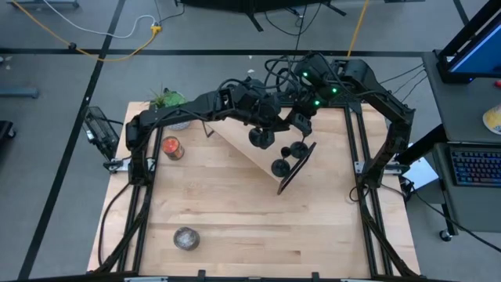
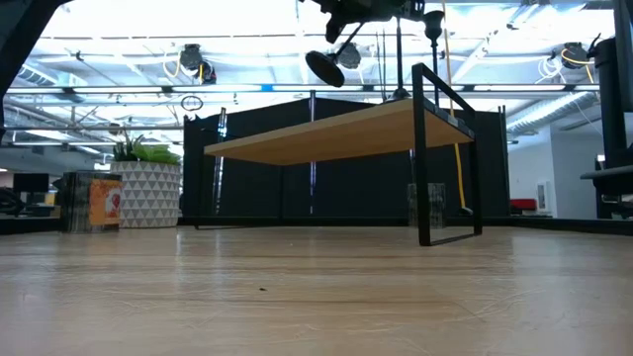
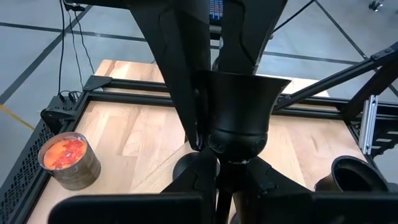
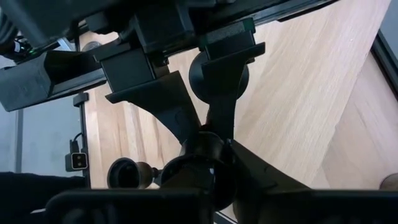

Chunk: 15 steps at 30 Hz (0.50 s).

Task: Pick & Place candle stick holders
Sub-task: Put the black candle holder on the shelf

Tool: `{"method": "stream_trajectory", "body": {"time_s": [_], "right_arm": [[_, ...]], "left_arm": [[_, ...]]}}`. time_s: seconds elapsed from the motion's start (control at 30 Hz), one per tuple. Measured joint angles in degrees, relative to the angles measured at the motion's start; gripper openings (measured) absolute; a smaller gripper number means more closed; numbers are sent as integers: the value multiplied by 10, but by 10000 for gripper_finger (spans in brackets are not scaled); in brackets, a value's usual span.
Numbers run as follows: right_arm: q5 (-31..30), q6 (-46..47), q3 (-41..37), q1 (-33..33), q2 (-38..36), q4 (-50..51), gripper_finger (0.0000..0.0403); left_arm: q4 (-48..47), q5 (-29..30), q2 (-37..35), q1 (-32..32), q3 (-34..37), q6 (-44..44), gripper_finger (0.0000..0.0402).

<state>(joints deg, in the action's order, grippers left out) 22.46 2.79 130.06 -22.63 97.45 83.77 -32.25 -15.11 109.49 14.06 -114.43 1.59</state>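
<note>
Handover above the raised shelf: left hand pinches one candle stick holder by its stem, right hand clamps the same piece, so release one side only once the other grips firmly.

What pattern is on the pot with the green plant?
The white plant pot has a grey triangle pattern, clearest in the low view.
</note>
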Motion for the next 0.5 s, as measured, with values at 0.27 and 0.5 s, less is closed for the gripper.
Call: {"method": "stream_trajectory", "body": {"time_s": [0.27,0.5], "right_arm": [[0,10,0,0,0,0,56],[-16,10,0,-4,-12,5,70]], "left_arm": [[-14,19,0,0,0,10,25],[-17,38,0,0,0,13,25]]}}
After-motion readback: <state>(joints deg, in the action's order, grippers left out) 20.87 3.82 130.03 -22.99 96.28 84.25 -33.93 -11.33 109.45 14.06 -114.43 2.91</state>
